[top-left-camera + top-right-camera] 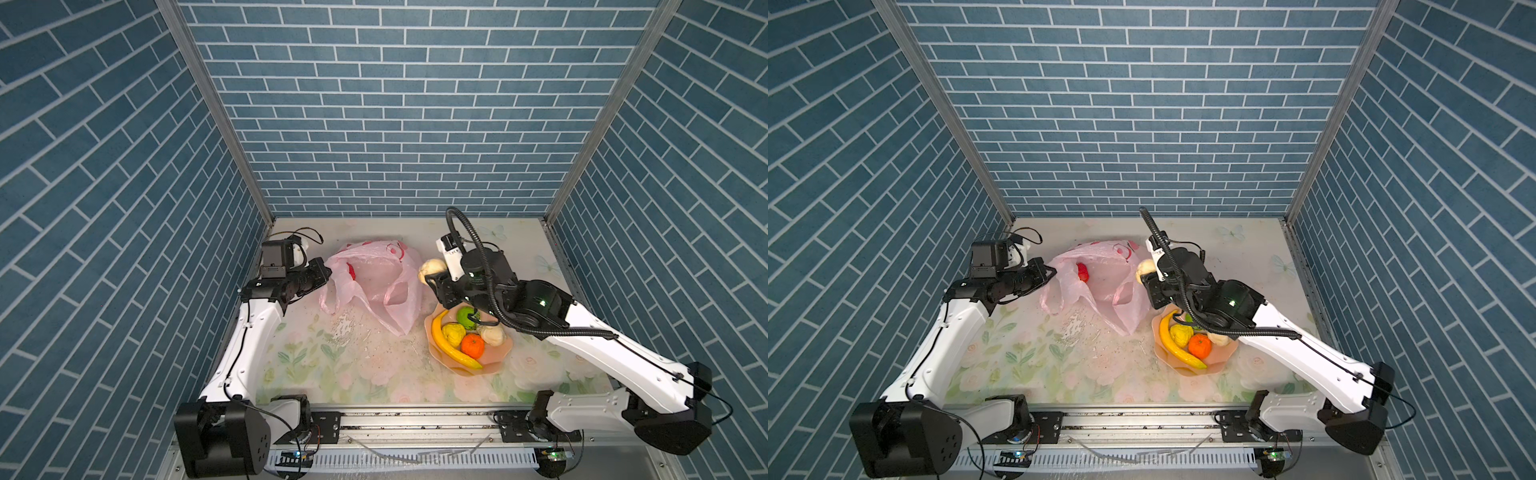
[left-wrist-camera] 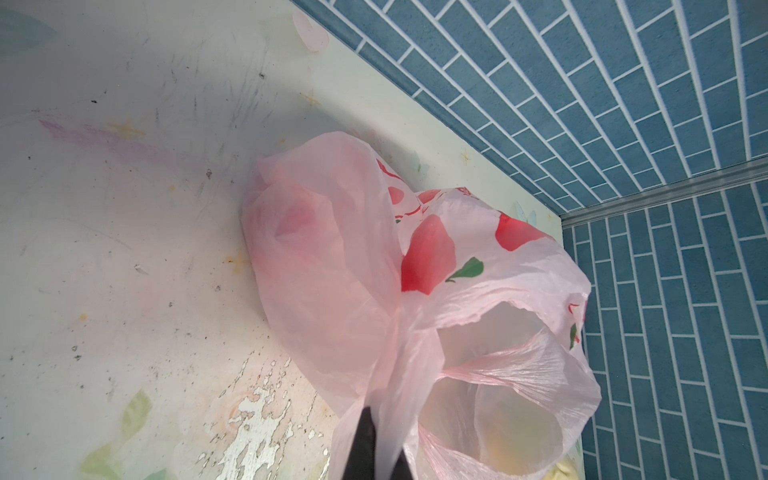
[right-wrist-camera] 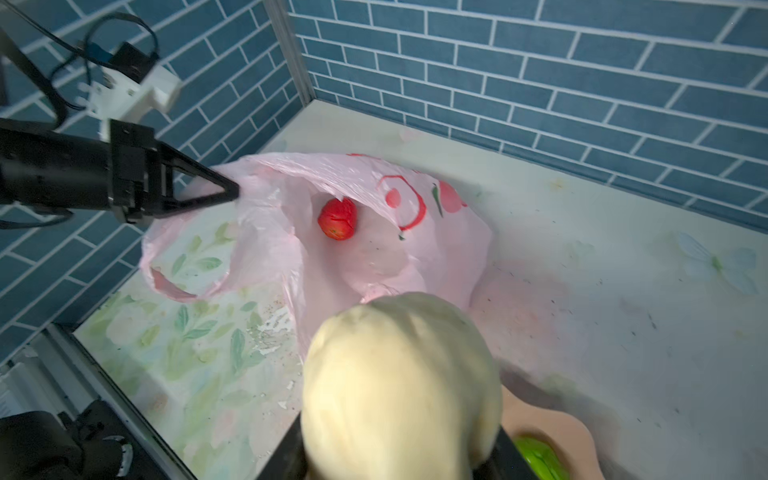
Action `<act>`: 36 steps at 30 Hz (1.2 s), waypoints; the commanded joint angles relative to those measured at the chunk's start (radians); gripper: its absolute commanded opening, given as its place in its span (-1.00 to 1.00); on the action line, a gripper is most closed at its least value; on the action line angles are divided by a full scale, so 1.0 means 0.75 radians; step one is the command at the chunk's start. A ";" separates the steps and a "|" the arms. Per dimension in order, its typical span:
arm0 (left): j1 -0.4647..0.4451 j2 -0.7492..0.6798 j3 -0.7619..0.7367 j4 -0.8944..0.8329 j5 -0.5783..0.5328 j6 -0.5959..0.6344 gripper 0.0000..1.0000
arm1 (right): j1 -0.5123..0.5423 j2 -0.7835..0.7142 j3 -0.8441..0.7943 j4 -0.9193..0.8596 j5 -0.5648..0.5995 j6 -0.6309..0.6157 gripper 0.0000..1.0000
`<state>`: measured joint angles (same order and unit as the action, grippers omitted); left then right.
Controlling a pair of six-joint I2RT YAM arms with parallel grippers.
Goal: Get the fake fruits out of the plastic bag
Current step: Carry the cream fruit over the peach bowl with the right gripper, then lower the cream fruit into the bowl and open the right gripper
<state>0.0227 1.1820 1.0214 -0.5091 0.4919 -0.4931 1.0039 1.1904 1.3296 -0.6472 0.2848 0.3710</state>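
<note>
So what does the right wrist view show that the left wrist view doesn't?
Only right wrist: the apple inside the bag, the cream lump in the right hand, the bowl and the green fruit. Only left wrist: a yellowish blur through the film, too vague to name. Both: the bag, pinched by the shut left hand, on the table.

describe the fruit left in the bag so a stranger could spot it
At the back of the floral table lies a pink bag with its mouth open. Inside it sits a small red apple. It is the only red fruit and the only one inside the bag.
</note>
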 commanded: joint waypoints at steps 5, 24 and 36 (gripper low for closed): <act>-0.006 -0.007 0.033 -0.055 0.004 0.037 -1.00 | -0.120 -0.047 -0.306 -0.034 0.044 0.092 -0.68; -0.006 -0.003 0.055 -0.171 0.007 0.099 -1.00 | -0.234 0.171 -0.603 0.275 -0.105 0.149 -0.65; -0.006 -0.008 0.047 -0.176 0.011 0.102 -1.00 | -0.234 0.182 -0.642 0.286 -0.091 0.170 -0.30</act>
<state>0.0227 1.1820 1.0393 -0.6323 0.4923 -0.4324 0.8322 1.3270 0.8749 -0.4404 0.2123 0.4675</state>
